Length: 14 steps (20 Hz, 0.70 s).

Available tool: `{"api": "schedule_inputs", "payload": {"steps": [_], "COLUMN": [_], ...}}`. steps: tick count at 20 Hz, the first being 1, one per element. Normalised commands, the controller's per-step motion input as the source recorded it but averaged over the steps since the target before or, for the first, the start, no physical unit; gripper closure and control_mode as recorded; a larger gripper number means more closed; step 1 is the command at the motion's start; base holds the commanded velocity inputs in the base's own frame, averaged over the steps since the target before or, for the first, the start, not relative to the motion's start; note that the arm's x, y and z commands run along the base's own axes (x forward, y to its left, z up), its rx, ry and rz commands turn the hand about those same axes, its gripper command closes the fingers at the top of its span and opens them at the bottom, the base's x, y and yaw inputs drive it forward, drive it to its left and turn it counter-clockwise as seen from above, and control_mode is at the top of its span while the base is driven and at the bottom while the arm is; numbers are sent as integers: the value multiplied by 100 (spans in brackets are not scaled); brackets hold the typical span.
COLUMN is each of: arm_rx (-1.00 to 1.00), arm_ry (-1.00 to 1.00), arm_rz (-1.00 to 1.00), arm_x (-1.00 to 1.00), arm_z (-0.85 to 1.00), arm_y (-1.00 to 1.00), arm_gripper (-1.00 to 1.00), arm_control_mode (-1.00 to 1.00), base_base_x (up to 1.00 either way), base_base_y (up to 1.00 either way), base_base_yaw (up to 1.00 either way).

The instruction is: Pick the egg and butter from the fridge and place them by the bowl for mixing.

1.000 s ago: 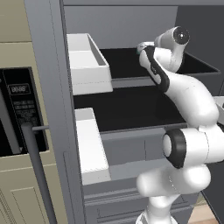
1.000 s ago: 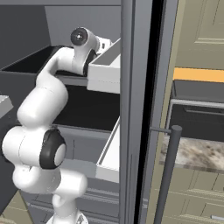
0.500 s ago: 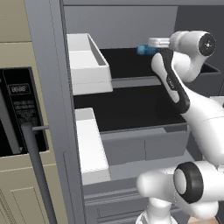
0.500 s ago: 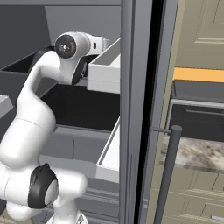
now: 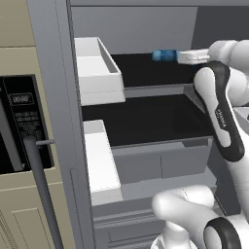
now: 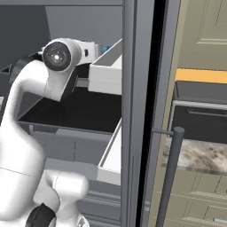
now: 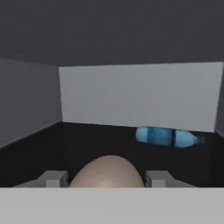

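Observation:
In the hand view the tan-brown egg [image 7: 107, 171] sits between my two grey fingertips, with the gripper [image 7: 106, 178] shut on it. The hand points into the open fridge [image 5: 53, 73], over its upper black shelf [image 5: 146, 70]. From the left base view my white hand [image 5: 193, 57] hovers at the right of that shelf, just in front of the blue bottle [image 5: 164, 55]. The right base view shows the hand [image 6: 88, 51] beside a white bin [image 6: 108, 71]. The butter and the bowl are out of view.
The blue bottle [image 7: 168, 137] lies on its side at the back of the shelf. White bins [image 5: 97, 73] [image 5: 101, 160] line the left side of the shelves. The long grey bar handle [image 6: 170, 177] stands to the right, with beige cupboards beyond.
The arm has swung right and drawn back; the hand went from the middle of the upper shelf to its right end, the grip on the egg unchanged.

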Motion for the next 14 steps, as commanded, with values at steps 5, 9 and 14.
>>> {"api": "schedule_inputs", "payload": {"steps": [5,9,14], "arm_rx": [-14,-22,-9], "arm_ry": [6,17,-7], "arm_rz": [11,12,1], "arm_x": [-100,-100,-39], "arm_z": [-91,-100,-35], "arm_y": [17,26,16], "arm_gripper": [100,100,100], "arm_control_mode": [-100,-100,-100], "base_base_x": [0,0,0], "base_base_y": [0,0,0], "base_base_yaw": [0,0,0]}}
